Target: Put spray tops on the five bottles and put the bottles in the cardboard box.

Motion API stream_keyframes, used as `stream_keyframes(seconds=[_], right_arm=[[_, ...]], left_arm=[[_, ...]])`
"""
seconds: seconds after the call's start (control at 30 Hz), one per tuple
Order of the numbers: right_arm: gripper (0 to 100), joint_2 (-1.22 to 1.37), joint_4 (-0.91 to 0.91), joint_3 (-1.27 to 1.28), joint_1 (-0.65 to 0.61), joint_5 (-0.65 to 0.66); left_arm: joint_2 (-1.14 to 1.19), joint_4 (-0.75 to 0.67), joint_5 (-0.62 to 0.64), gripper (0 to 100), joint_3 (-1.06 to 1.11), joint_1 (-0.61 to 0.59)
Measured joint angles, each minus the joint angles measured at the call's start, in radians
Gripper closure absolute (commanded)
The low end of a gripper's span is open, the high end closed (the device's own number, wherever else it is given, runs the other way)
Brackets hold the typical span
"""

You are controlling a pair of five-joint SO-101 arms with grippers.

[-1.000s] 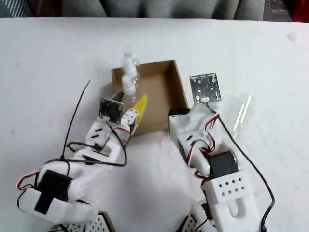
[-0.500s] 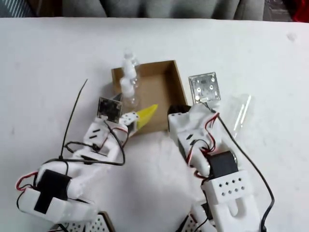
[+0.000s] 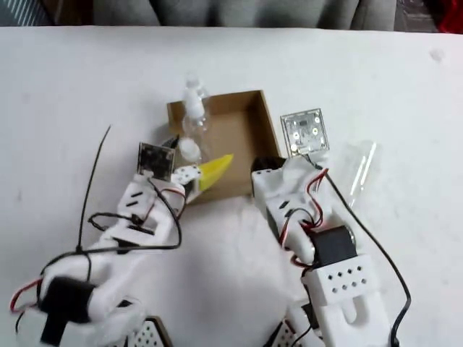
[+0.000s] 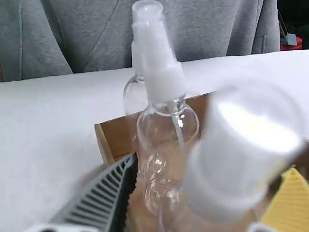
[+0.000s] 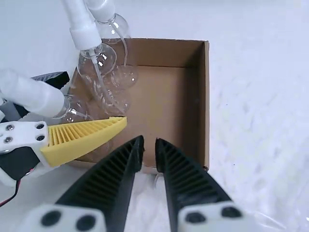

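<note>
Roughly midway: two topped bottles (image 5: 96,60) stand in the cardboard box (image 5: 166,106) at its 10 o'clock corner, the left gripper (image 3: 197,155) is spread around a third bottle (image 4: 236,150), the right gripper (image 5: 149,145) is nearly pressed together and empty, and another bottle (image 3: 358,170) lies on the desk (image 3: 72,87) just off the box's front edge.

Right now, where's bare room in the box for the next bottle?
In the cardboard box, the floor is bare along the wall on the right arm's side, back to front. The other side is crowded: three bottles in a row, with the left gripper around the nearest. The right gripper hovers at the front edge.
</note>
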Motion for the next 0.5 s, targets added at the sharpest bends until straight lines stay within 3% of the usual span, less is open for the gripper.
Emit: stream_keyframes(seconds=[0.23, 0.5], right_arm=[[98.3, 0.0, 0.0, 0.0, 0.0, 0.006], [98.3, 0.0, 0.0, 0.0, 0.035, 0.008]], left_arm=[[-0.163, 0.232, 0.0, 59, 0.002, 0.0], [-0.196, 0.285, 0.0, 59, 0.002, 0.0]])
